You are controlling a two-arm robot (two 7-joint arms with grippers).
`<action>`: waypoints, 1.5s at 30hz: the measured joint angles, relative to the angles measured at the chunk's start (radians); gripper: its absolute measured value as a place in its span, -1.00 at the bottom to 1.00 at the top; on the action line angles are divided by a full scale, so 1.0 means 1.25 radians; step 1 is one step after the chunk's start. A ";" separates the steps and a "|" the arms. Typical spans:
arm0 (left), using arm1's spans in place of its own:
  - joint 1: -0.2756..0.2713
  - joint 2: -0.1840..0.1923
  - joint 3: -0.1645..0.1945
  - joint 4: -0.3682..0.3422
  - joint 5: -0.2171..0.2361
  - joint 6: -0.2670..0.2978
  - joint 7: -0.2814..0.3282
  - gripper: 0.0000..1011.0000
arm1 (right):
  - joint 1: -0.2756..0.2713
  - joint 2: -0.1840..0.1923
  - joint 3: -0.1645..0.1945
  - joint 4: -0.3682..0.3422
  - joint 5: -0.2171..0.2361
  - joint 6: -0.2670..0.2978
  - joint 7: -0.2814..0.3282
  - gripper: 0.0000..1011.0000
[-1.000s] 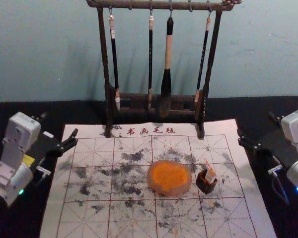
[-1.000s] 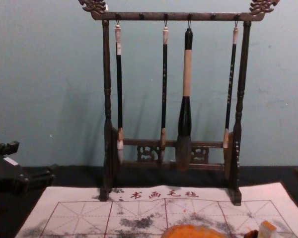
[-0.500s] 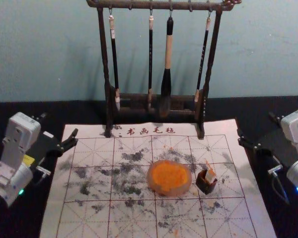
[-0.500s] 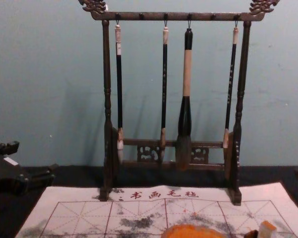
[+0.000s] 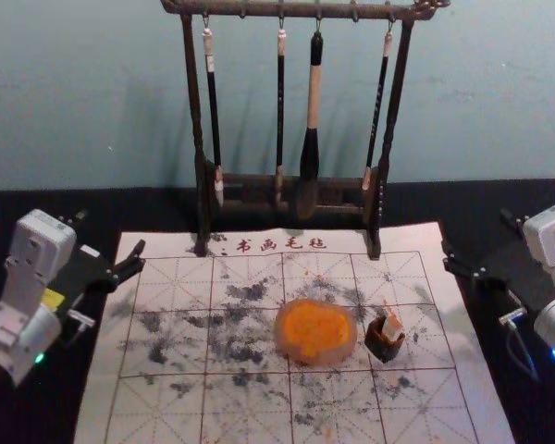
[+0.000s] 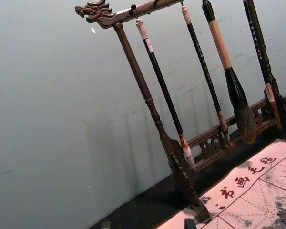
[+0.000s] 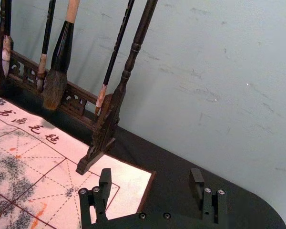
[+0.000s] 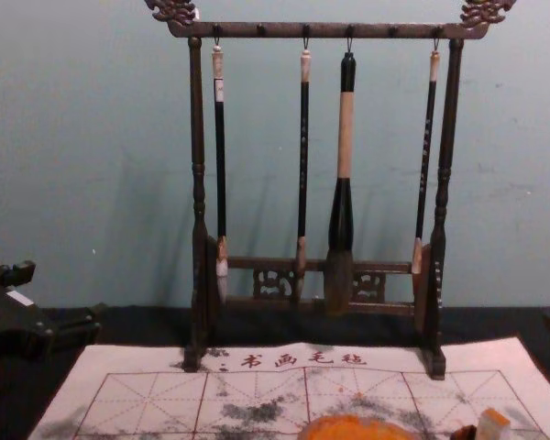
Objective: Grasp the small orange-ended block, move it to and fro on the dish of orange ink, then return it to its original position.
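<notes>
Orange-ended block [image 5: 392, 326]: we see it tilted in a dark holder [image 5: 384, 348], just right of the ink dish [image 5: 315, 331].
Left gripper [image 5: 111, 232]: spread wide, empty, by the mat's [image 5: 425, 421] left edge.
Right gripper [image 5: 474, 231]: spread wide, empty, by its right edge.

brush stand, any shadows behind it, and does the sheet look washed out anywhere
Head and chest views: faint, soft shadows on the wall behind the brush stand; left wrist view: soft streaks there too; right wrist view: the sheet has one nearly white corner.
</notes>
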 joint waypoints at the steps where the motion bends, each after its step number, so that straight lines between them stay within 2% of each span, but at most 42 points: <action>1: 0.000 0.000 0.000 0.000 0.000 0.000 0.000 0.98 | 0.000 0.000 0.000 0.000 0.000 0.000 0.000 0.98; 21: 0.000 0.000 0.000 0.000 0.000 0.000 0.000 0.98 | 0.000 0.000 0.000 0.000 0.000 0.000 0.000 0.98; 25: 0.000 0.000 0.000 0.000 0.000 0.000 0.000 0.98 | -0.006 -0.001 0.012 -0.011 0.001 0.003 0.005 0.98; 30: 0.000 0.000 0.000 0.000 0.000 0.000 0.000 0.98 | -0.024 0.004 0.032 -0.044 0.013 0.005 0.020 0.98; 34: 0.000 0.000 0.000 0.000 0.000 0.000 0.000 0.98 | -0.056 0.017 0.052 -0.095 0.033 0.009 0.040 0.98; 41: 0.000 0.000 0.000 0.000 0.000 0.000 0.000 0.98 | -0.130 0.049 0.079 -0.202 0.099 0.022 0.115 0.98; 45: 0.000 0.000 0.000 0.000 0.000 0.000 0.000 0.98 | -0.155 0.056 0.082 -0.234 0.122 0.032 0.144 0.98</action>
